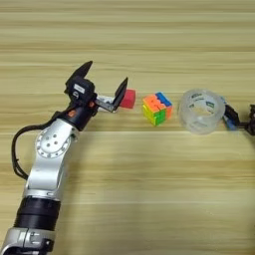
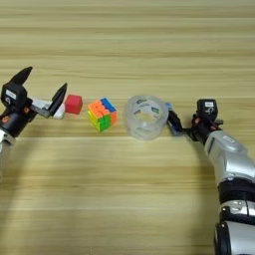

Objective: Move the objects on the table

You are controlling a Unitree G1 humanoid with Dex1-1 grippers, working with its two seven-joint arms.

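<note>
Tan wood-grain tabletop [image 1: 149,199] fills both views, and your objects sit in one row across mid-frame. Left end effector [image 1: 106,79] is at left-centre, black fingers spread wide, well above the flat white rectangular device [image 1: 103,101], which lies flat on the wood. One fingertip looks close to the small red cube [image 1: 129,98] but is well above it. Multicoloured puzzle cube [image 1: 157,108] is next to the right, near the red cube but apart. Clear tape roll [image 1: 201,110] lies flat right of that, hole up.

Right end effector [image 2: 174,122] is at right-centre in the right eye view, just beside the tape roll. It appears open beside the small blue tube with white label [image 2: 172,121], with the tube's end close against the roll's wall.

Risks for you, as judgement only:
- If the left fingers come down and shift right, the nearer finger could shove the red cube toward the puzzle cube.
- The white device is thin and flat, so the fingers may skid over it and miss the pinch.
- If the right arm swings left, the tube could push the light tape roll out of line.
</note>
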